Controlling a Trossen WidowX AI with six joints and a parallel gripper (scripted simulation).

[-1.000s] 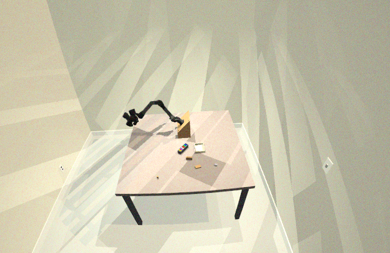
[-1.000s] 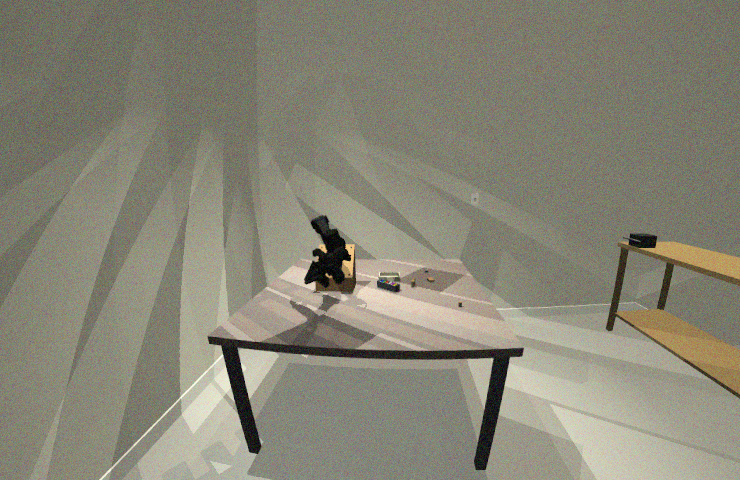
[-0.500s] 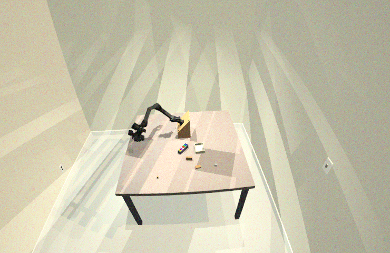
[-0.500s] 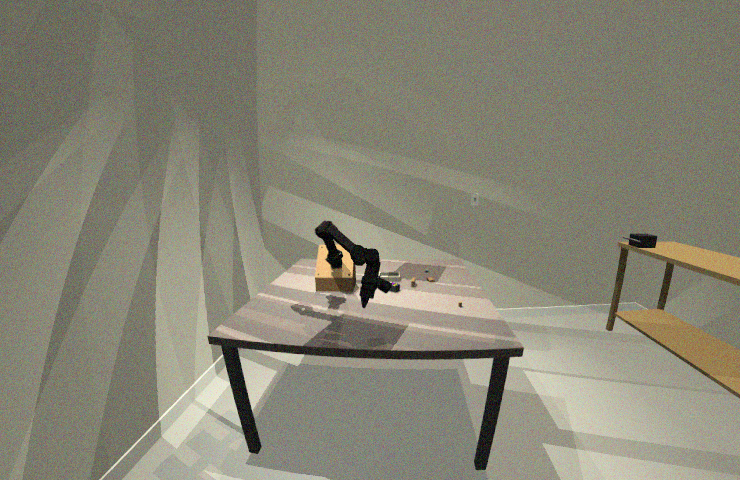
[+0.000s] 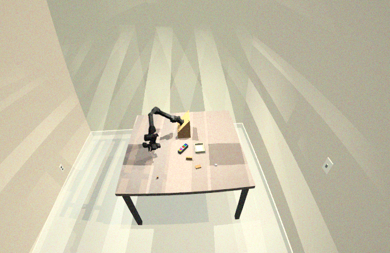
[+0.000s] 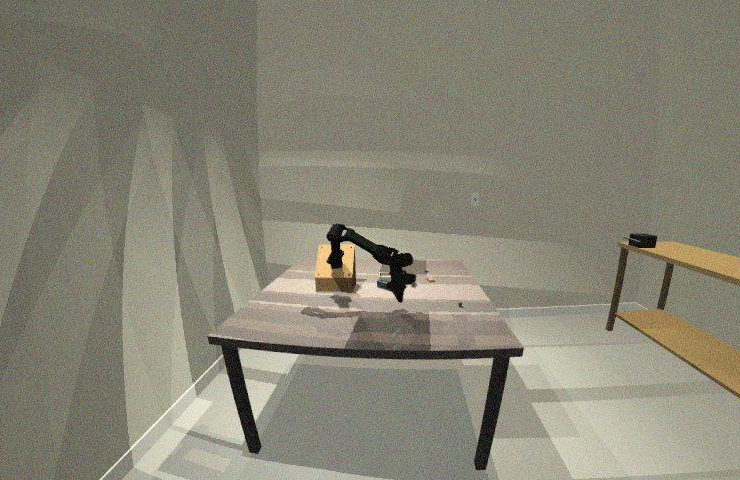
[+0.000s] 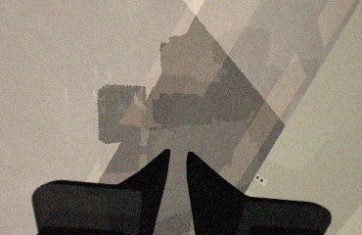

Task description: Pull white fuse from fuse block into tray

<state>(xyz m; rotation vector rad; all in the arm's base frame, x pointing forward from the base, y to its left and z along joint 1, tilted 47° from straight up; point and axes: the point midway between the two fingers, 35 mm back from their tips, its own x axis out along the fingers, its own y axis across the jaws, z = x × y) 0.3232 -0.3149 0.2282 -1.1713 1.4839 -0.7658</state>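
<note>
Hovering over the worktop (image 5: 171,175) with my fingers nearly together on nothing, I should spread them first (the white fuse sits in the fuse block (image 5: 182,148), well apart beside the tray (image 5: 200,147)), then descend squarely.

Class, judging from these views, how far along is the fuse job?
Done: nothing; the fuse block looks untouched and the tray empty. In hand: the gripper, nearly shut on nothing, hangs over the table, away from the block. Left: grasp, pull, place, release.
</note>
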